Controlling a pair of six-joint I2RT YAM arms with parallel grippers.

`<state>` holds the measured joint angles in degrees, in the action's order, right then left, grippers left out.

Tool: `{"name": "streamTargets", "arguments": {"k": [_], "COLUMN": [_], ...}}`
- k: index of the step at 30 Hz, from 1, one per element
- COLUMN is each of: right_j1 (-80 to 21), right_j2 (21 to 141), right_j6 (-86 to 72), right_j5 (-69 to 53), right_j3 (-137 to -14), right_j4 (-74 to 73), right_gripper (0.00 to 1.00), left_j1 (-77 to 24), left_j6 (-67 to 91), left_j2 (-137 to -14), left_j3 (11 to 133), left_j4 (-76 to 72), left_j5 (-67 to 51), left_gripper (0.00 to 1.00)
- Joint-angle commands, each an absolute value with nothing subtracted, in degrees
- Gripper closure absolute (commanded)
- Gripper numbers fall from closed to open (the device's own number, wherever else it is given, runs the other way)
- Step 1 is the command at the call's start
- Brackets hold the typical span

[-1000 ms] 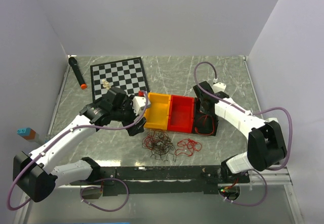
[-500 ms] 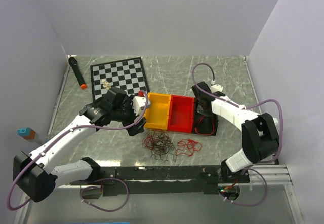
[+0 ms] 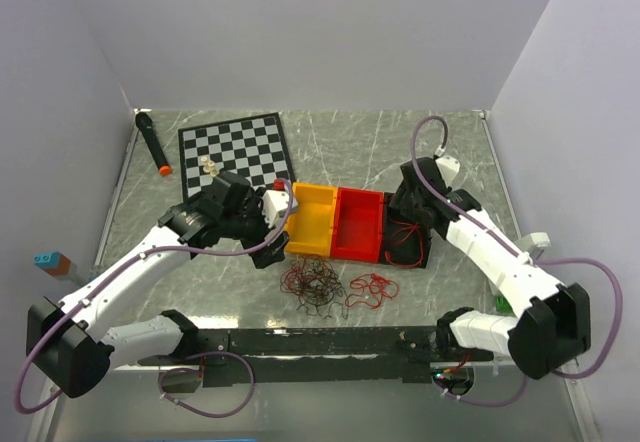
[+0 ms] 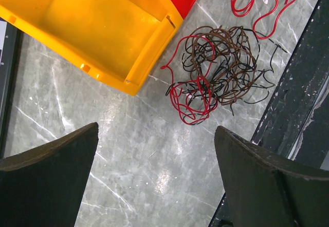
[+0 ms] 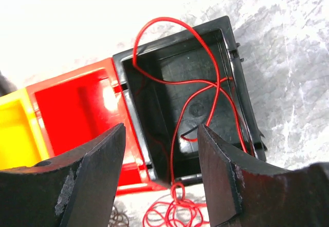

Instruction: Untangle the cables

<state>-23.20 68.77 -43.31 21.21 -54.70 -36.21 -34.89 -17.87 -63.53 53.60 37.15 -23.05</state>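
The left gripper [image 4: 154,152] is spread wide, the cables [image 4: 218,73] at its one o'clock; the right gripper [image 5: 162,157] is spread wide above a red wire [image 5: 165,18] in the black box [image 5: 172,38].

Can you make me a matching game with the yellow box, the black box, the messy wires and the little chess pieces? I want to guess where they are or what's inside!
Things:
1. yellow box
2. black box
3. messy wires
4. chess pieces

Matches:
A. standing on the checkered board
B. a red wire loops inside it
C. nothing inside it
D. lying on the table, outside the boxes

Pairs: 1-C, 2-B, 3-D, 4-A
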Motion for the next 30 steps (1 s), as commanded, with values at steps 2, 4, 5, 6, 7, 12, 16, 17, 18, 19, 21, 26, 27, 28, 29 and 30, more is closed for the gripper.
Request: {"name": "streamTargets", "arguments": {"k": [2, 4, 5, 6, 7, 12, 16, 17, 18, 19, 21, 26, 27, 28, 29, 30], "right_j1": [-22.1, -20.9, -20.7, -20.7, -21.0, -29.9, -41.7, -44.2, -46.8, -49.5, -54.5, -57.7, -57.7, -57.7, -57.7, -57.7], "right_j2": [65.8, 67.0, 67.3, 67.6, 67.1, 60.2, 55.0, 54.4, 54.0, 53.5, 52.9, 54.7, 55.9, 57.6, 58.9, 60.4], "right_j6": [-41.1, -40.5, -40.3, -40.1, -39.6, -39.5, -47.3, -49.9, -53.0, -56.2, -62.0, -65.6, -65.2, -64.9, -64.6, -64.2], "right_j5": [21.4, 21.0, 20.5, 20.0, 19.1, 16.3, 18.4, 19.2, 20.2, 21.4, 23.2, 25.4, 25.8, 26.4, 26.8, 27.2], "right_j3": [-58.3, -60.3, -61.1, -61.4, -61.4, -54.9, -46.3, -44.4, -43.2, -41.8, -40.3, -38.4, -38.3, -38.2, -38.2, -38.2], "right_j4": [-38.5, -38.8, -38.9, -39.1, -38.9, -38.1, -42.4, -44.0, -46.1, -47.9, -50.9, -51.8, -51.1, -50.1, -49.1, -48.3], "right_gripper": [0.35, 0.35, 0.36, 0.37, 0.38, 0.4, 0.4, 0.4, 0.38, 0.35, 0.3, 0.31, 0.32, 0.34, 0.37, 0.39], "left_j1": [-34.7, -34.7, -34.7, -34.7, -34.7, -34.7, -34.6, -34.6, -34.6, -34.6, -34.6, -34.6, -34.5, -34.5, -34.6, -34.6], "left_j6": [-17.8, -17.8, -17.8, -17.8, -17.8, -18.2, -18.6, -18.6, -18.5, -18.5, -18.5, -18.4, -18.4, -18.4, -18.4, -18.4], "left_j2": [-63.7, -63.6, -63.5, -63.5, -63.5, -63.7, -64.0, -63.9, -63.9, -63.9, -63.8, -64.2, -64.2, -64.1, -63.8, -63.5], "left_j3": [54.7, 54.9, 55.0, 54.9, 55.0, 54.1, 54.2, 54.2, 54.4, 54.4, 54.2, 54.4, 54.5, 54.4, 54.2, 54.2], "left_j4": [35.9, 36.0, 36.1, 36.2, 36.2, 35.9, 35.9, 35.8, 35.8, 35.9, 35.9, 35.9, 35.9, 35.9, 35.9, 35.9], "left_j5": [-23.6, -23.6, -23.6, -23.6, -23.6, -23.6, -23.1, -23.0, -23.3, -23.3, -23.3, -23.4, -23.4, -23.5, -23.4, -23.5], "left_gripper": [0.01, 0.01, 0.01, 0.0, 0.01, 0.01, 0.01, 0.01, 0.01, 0.01, 0.01, 0.01, 0.01, 0.01, 0.01, 0.01]}}
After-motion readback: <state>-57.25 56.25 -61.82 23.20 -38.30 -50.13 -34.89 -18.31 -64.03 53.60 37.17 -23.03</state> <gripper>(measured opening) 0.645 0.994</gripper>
